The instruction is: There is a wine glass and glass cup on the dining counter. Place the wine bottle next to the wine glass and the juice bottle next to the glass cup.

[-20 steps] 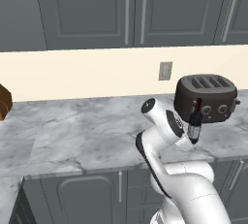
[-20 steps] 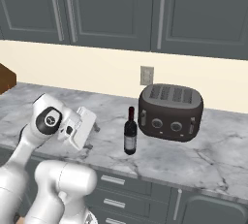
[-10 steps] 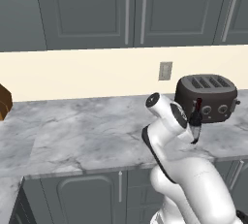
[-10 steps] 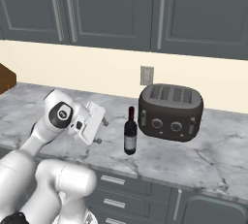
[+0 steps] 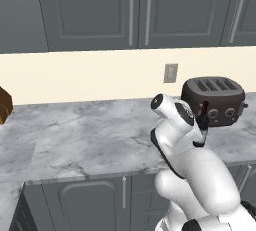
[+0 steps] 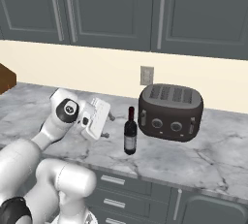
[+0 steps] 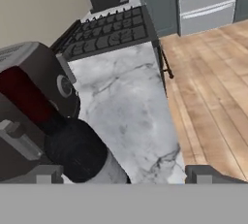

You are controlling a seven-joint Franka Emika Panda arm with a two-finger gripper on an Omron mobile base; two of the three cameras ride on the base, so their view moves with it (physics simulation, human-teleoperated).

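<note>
The wine bottle (image 6: 130, 133), slim and dark with a dark-red neck, stands upright on the marble wall counter (image 6: 208, 157) just left of the toaster. My gripper (image 6: 109, 126) is open at bottle height, a short way to its left, pointing at it. In the hand view the wine bottle (image 7: 72, 145) looms close between the spread fingertips, nearer the left one, and my gripper (image 7: 123, 174) touches nothing. The bottle's neck (image 5: 204, 109) peeks out behind my arm in the left base view. The wine glass, glass cup, juice bottle and dining counter are out of view.
A dark four-slot toaster (image 6: 169, 112) stands right beside the bottle, against the wall with an outlet (image 6: 146, 75). Dark cabinets hang above. A brown object (image 5: 4, 106) sits at the counter's far left. A stove (image 7: 111, 29) lies beyond the counter's end.
My arm has stretched rightward over the counter, bringing the open gripper closer to the wine bottle. The bottle and toaster have not moved.
</note>
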